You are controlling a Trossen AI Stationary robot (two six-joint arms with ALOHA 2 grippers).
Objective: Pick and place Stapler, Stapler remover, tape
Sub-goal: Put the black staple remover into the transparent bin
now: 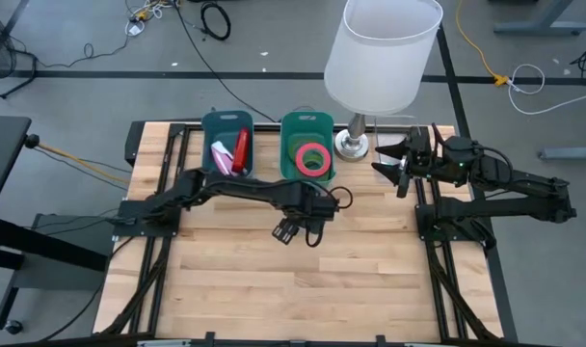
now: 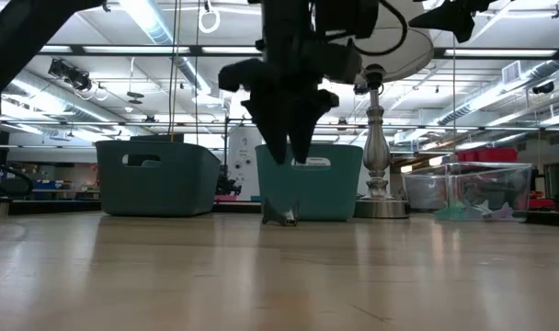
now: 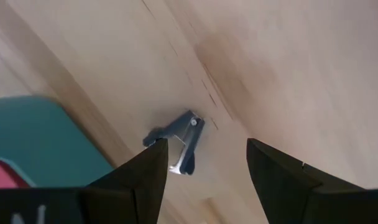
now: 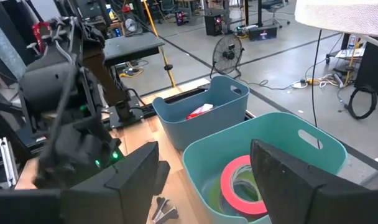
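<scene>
Left gripper (image 3: 204, 180) hangs open and empty over the staple remover (image 3: 179, 142).

The remover, small, grey metal with dark jaws, lies on the table (image 1: 370, 280) before the green bin (image 1: 306, 130). That bin holds tape rolls (image 1: 313, 157); the blue bin (image 1: 226, 125) a red stapler (image 1: 242, 150). Right gripper (image 1: 397, 166) waits open by the lamp (image 1: 380, 58).

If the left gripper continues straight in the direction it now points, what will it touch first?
Most likely the staple remover. The left gripper points down with open fingers, and the remover lies on the table just ahead, nearer one finger. Depth is unclear, so it might meet bare wood beside it.
</scene>
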